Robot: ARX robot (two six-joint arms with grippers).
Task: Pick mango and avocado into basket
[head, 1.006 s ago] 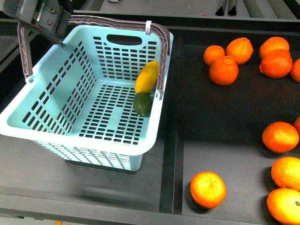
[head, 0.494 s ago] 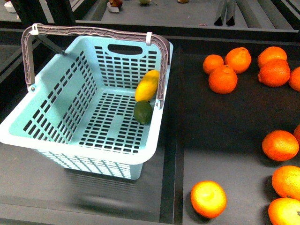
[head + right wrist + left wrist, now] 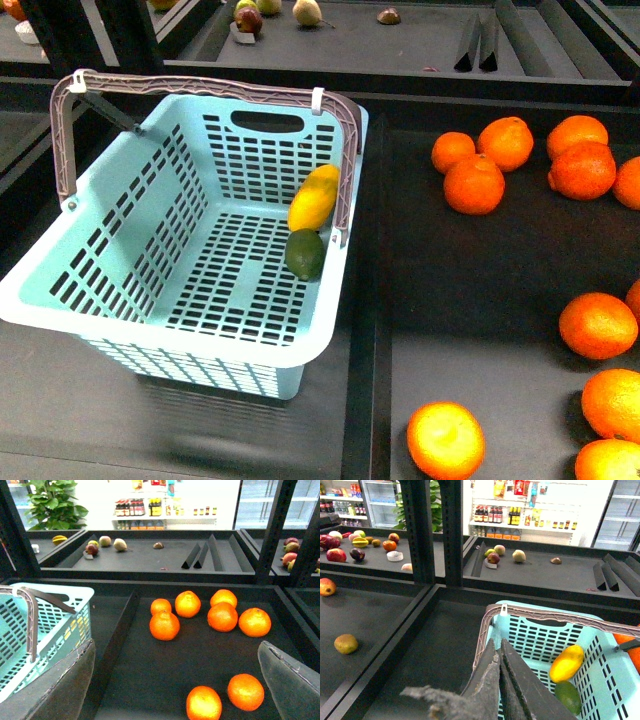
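The turquoise basket (image 3: pixel 150 335) stands left of centre in the front view, its brown-grey handle (image 3: pixel 200 85) raised over the far end. The yellow-orange mango (image 3: pixel 314 198) and the dark green avocado (image 3: pixel 305 253) lie inside it against the right wall, touching. Neither gripper shows in the front view. In the left wrist view my left gripper (image 3: pixel 497 644) is shut and empty, above the basket's handle (image 3: pixel 487 630), with the mango (image 3: pixel 566 663) and the avocado (image 3: pixel 568 696) beyond. My right gripper (image 3: pixel 175 647) is open and empty above the oranges (image 3: pixel 204 703), with the basket (image 3: pixel 65 615) to one side.
Several round oranges (image 3: pixel 475 183) lie on the black tray to the right of the basket. A raised black divider (image 3: pixel 362 350) separates the two trays. Other fruit (image 3: pixel 307 12) lies on the shelf behind. Loose fruit (image 3: pixel 346 643) lies on the trays seen in the left wrist view.
My left gripper, at the basket's far left corner by the handle a second ago, has left the front view. The scene sits slightly lower in the picture and more of the back shelf shows.
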